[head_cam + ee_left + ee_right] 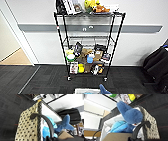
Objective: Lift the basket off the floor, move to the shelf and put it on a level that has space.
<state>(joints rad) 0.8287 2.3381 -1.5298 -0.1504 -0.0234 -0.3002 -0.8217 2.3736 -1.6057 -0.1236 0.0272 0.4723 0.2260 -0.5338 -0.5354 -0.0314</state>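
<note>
The shelf (88, 42), a black wire rack on casters, stands against the wall straight ahead. Its top tier holds books and plush toys, and the level (87, 37) below that is bare grey mesh. The lower tiers are crowded with boxes. The basket (86, 91) sits at the bottom edge of the head view, in front of the shelf. Its beige woven side (27, 127) and dark rim fill the left wrist view, with a dark handle (46, 120) arching over it. The right wrist view shows the basket's other side (150, 125) and its handle (139, 127). A blue plush toy (130, 115) and a cardboard box (116, 137) lie inside.
Dark carpet floor (45, 80) spreads between me and the shelf. A doorway (12, 55) opens at the left. A black seat or bag (157, 62) stands at the right by the wall. A grey rail (37, 27) runs along the wall.
</note>
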